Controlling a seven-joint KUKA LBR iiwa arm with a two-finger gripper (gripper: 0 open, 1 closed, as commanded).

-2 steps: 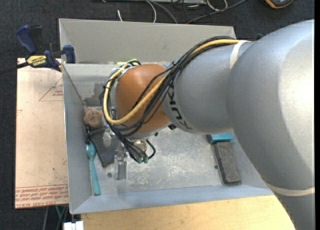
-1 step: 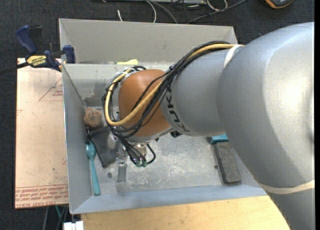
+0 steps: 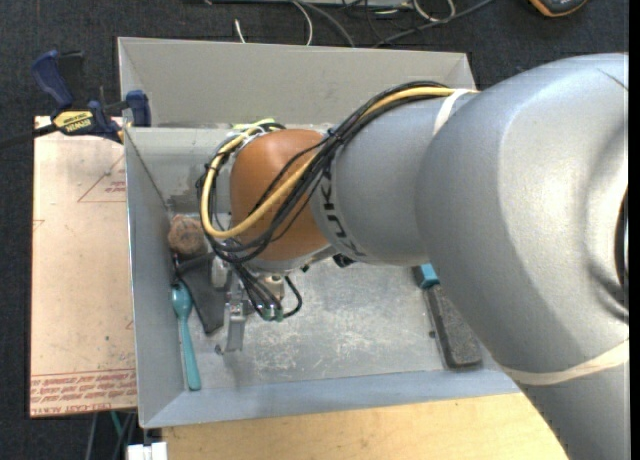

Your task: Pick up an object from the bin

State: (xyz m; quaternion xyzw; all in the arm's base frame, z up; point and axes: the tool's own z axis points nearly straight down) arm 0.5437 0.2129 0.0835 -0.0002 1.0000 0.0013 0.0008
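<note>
My gripper (image 3: 234,326) hangs low over the left part of the bin floor, under the arm's orange cover. Just left of it lies a black flat piece (image 3: 204,293), tilted against the left wall. A teal plastic spoon (image 3: 184,336) lies lengthwise along that wall, its bowl end near the black piece. Further back by the same wall sits a brown rounded lump (image 3: 183,235). Nothing can be seen held in the gripper.
A dark grey flat bar (image 3: 455,326) with a teal end (image 3: 428,275) lies along the right side of the bin. The big grey arm and its cables cover the bin's middle and back. Bare floor shows between the gripper and the bar.
</note>
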